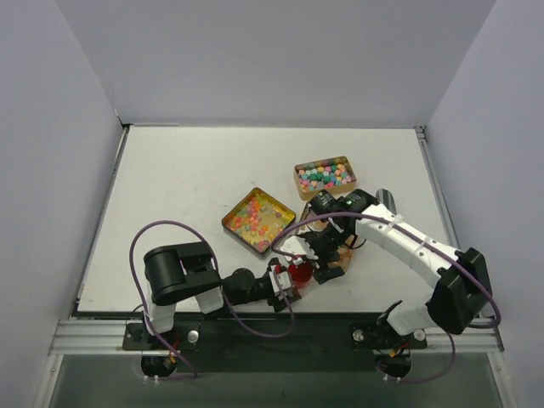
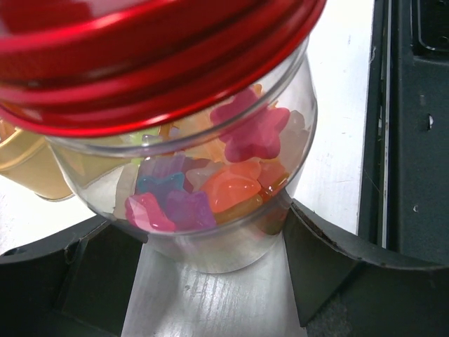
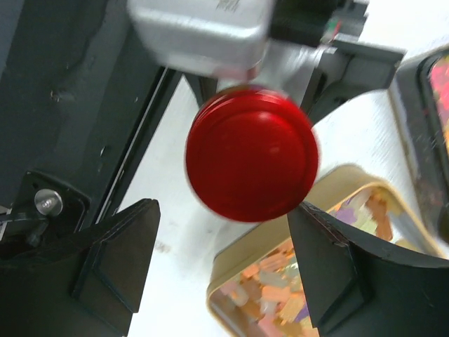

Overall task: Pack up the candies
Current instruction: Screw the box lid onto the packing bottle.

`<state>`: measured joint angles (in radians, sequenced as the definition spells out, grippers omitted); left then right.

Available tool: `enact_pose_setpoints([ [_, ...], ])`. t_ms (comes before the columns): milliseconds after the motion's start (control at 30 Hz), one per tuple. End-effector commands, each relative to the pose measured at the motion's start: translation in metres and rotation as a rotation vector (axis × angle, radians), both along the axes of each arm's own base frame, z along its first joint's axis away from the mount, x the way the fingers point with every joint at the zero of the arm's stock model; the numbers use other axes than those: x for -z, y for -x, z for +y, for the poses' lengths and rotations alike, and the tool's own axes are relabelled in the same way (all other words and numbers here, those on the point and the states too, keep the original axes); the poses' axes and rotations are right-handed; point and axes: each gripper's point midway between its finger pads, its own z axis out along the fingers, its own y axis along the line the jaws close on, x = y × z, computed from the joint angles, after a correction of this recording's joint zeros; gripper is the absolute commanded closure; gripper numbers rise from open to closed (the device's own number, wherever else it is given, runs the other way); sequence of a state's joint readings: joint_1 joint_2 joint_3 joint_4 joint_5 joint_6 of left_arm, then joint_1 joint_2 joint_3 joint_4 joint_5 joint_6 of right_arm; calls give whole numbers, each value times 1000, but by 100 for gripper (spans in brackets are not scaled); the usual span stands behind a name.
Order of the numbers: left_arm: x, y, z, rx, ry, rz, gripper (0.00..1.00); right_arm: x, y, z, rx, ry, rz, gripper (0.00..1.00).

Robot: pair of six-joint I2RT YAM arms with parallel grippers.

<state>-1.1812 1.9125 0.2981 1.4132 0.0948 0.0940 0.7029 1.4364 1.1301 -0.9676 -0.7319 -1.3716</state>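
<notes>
A clear jar (image 2: 210, 239) with a red lid (image 2: 140, 63) sits between the fingers of my left gripper (image 2: 200, 210), which is shut on its sides. Star-shaped and gummy candies (image 2: 238, 186) fill the jar. In the top view the jar (image 1: 299, 274) stands at the table's near edge at the tip of my left gripper (image 1: 287, 285). My right gripper (image 1: 327, 255) hovers just beyond it. In the right wrist view that gripper (image 3: 223, 210) is open, and the red lid (image 3: 249, 151) lies below and between its spread fingers, apart from the left one.
A gold tin of pastel candy pieces (image 3: 280, 295) lies under my right gripper. A second tin (image 1: 258, 220) of mixed candies sits mid-table, and a third (image 1: 325, 177) of pastel balls behind it. The table's front rail (image 1: 255, 327) runs close by.
</notes>
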Motion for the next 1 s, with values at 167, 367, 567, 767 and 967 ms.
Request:
enact_pose_setpoints([
  [167,17,-9,9,-64,-57,38,100,-11,40,-56,172,135,-2,26],
  [367,19,-2,7,-26,-65,48,100,-14,5,-56,245,104,-88,26],
  [567,20,2,6,-8,-74,40,100,-20,-26,-19,184,50,-22,25],
  [767,23,2,5,-1,-89,37,100,-36,-36,4,124,-3,-9,30],
  [967,24,2,5,0,-93,44,100,-58,-29,22,171,-55,35,81],
])
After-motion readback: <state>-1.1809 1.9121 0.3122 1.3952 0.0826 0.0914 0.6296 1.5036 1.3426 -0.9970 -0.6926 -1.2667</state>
